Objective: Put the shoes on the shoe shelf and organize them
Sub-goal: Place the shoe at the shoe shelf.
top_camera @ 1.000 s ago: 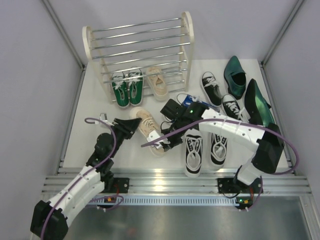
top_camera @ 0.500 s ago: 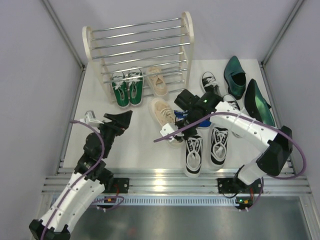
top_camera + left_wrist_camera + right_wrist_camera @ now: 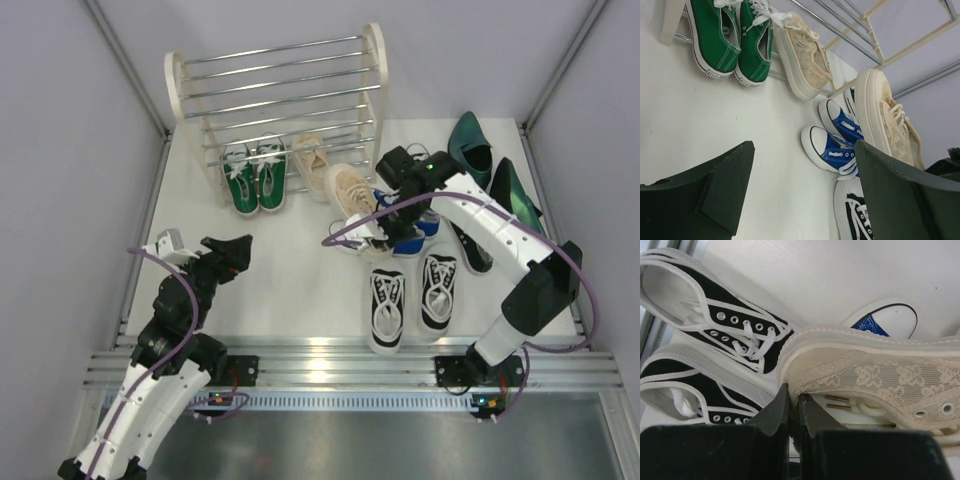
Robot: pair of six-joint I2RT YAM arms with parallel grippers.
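Twelve shoes show. There are two green ones [image 3: 255, 178] side by side on the shelf's [image 3: 176, 88] bottom rods, at the bench's [image 3: 280, 290] far-left corner. There are also two beige, two blue, four black-and-white and two dark green dress shoes.

One beige shoe [image 3: 312, 158] sits on the bottom rods right of the green pair. The other beige shoe [image 3: 350, 187] is gripped at its rim by the right gripper [image 3: 792, 396], whose fingers are clenched on it. It sits just beside the shelved one, and whether they touch cannot be told.

The right arm reaches from the near-right corner across the mid-bench, bent at the elbow. The left arm is folded back near the left edge. Its gripper [image 3: 238, 252] is spread wide and holds nothing.

The blue pair [image 3: 837, 137] lies under the held shoe. A black-and-white pair [image 3: 412, 298] lies by the near edge, heels toward it. A third black-and-white shoe [image 3: 472, 252] is half hidden under the right forearm. The dress shoes [image 3: 490, 170] lie along the right edge toward the far-right corner.
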